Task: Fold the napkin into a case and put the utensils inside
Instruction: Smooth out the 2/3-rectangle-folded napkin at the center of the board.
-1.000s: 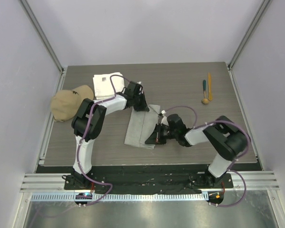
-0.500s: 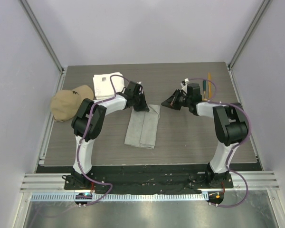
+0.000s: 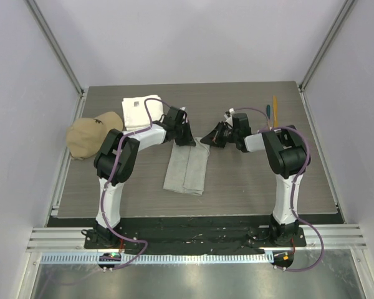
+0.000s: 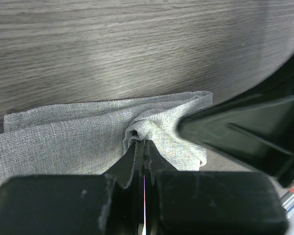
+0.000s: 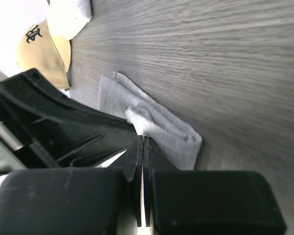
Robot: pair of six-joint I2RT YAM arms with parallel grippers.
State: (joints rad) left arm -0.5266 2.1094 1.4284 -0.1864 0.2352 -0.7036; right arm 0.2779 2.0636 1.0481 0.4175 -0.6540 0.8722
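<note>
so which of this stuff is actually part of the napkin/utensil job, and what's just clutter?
Job:
- napkin, pinched at its far edge by left claw, right claw close by
- utensils, far right, partly hidden

Lying about:
- white towel
- tan cap

1. The napkin has its far end hidden under the left end effector and right end effector.
2. The right arm covers part of the utensils.
3. The right wrist view shows the cap.
</note>
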